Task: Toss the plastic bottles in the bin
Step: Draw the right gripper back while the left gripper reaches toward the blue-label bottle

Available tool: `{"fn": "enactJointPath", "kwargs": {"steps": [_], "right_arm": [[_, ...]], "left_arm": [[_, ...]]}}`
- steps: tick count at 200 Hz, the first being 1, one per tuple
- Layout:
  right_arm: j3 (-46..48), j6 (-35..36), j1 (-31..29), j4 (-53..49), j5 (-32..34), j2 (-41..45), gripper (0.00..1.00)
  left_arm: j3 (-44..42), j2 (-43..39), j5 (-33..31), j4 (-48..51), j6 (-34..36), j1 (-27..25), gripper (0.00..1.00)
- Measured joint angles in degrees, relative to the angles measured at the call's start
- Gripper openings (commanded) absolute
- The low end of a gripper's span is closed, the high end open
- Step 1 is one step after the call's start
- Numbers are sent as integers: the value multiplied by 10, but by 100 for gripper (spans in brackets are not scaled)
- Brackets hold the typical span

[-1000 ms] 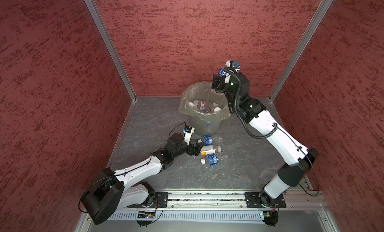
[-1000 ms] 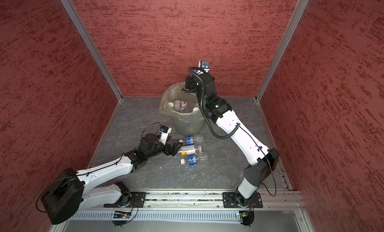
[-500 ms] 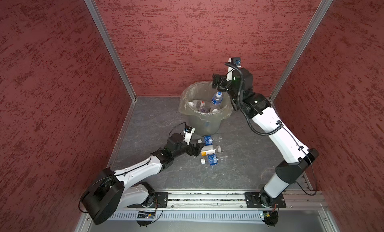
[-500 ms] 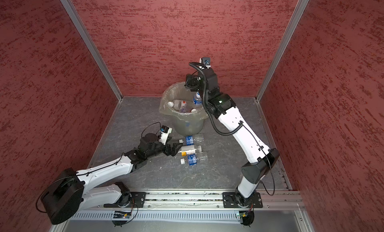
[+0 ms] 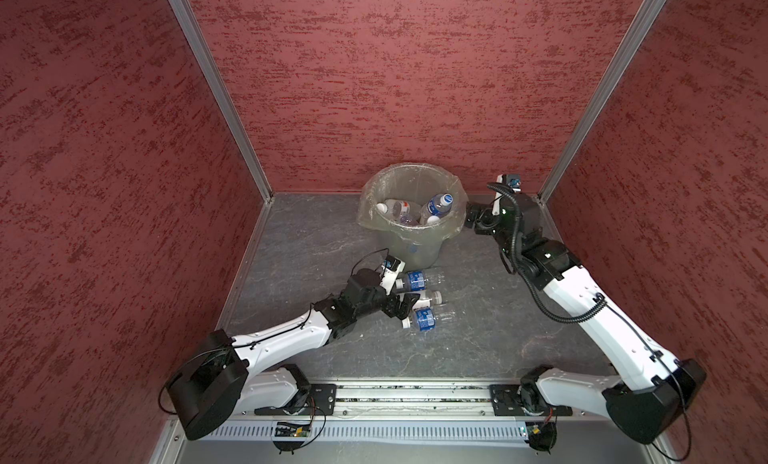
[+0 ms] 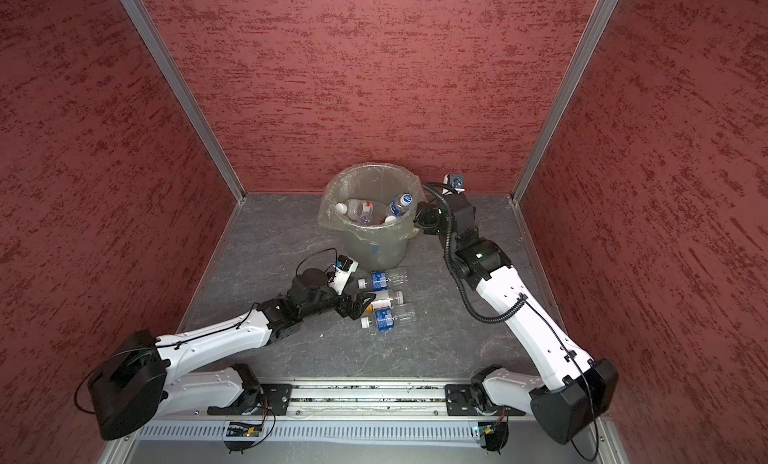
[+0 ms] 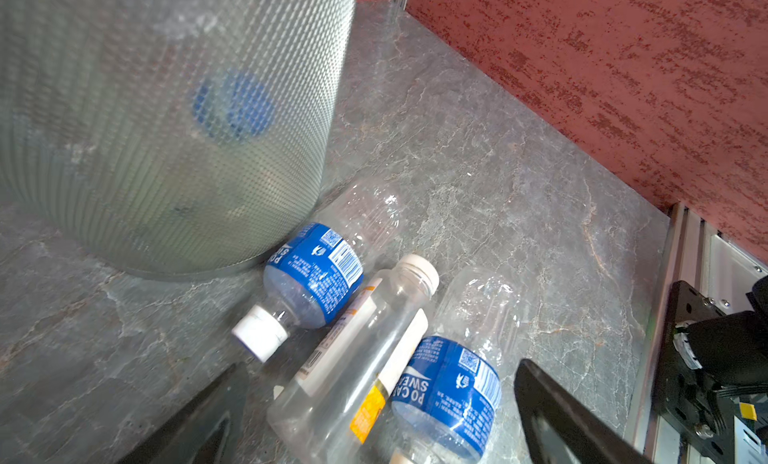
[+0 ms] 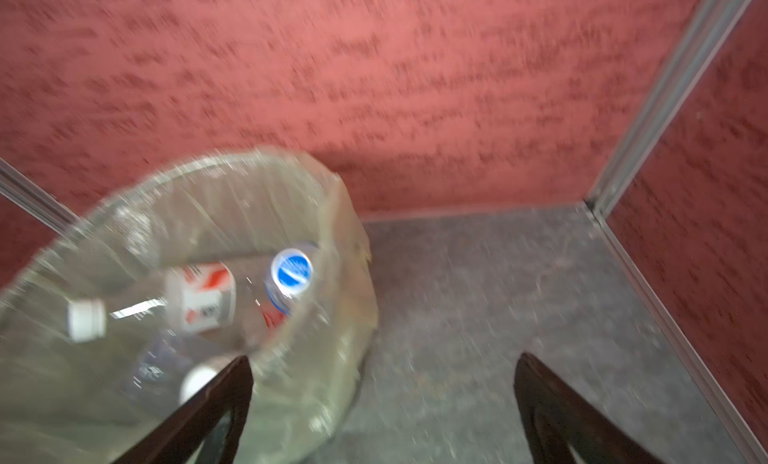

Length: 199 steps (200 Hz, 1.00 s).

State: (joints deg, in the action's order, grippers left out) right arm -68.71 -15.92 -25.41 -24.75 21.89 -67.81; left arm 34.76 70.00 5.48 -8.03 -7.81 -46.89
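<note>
Bottles (image 5: 409,220) lie heaped inside the bin (image 5: 419,243), a grey-green bucket with a clear bag (image 5: 452,227) folded over its rim. Among them, a blue-capped bottle (image 5: 438,204) leans against the bin's wall and a red-and-white labelled bottle (image 5: 400,208) lies beside it (how many sit beneath is hard to tell). Three more plastic bottles lie on the table (image 5: 311,241) in front of the bin. A Pocari Sweat bottle (image 7: 316,274), blue label and white cap, touches the bin's base. A white-labelled bottle (image 7: 361,358) with a yellow patch lies just beyond it. A second Pocari Sweat bottle (image 7: 453,391) lies farthest from the bin. The left gripper (image 7: 378,366) sits low over the table in front of the bin. Its jaws are spread wide and clasp nothing, and the two outer bottles lie below and ahead of its fingers (image 7: 552,403). The right gripper (image 5: 471,220) hangs just beside the bin's rim, to the right of the bin in both top views, jaws wide apart and empty.
</note>
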Motion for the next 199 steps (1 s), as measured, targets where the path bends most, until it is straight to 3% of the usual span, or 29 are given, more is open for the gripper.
{"fn": "enactJointPath", "kwargs": {"steps": [99, 152, 199], "right_arm": [[260, -73, 39, 7, -43, 190, 99], [283, -90, 40, 9, -47, 217, 99], [284, -94, 45, 11, -53, 226, 99]], "left_arm": [[138, 110, -48, 136, 62, -98, 100], [202, 169, -58, 219, 79, -119, 96], [311, 249, -67, 321, 83, -139, 94]]}}
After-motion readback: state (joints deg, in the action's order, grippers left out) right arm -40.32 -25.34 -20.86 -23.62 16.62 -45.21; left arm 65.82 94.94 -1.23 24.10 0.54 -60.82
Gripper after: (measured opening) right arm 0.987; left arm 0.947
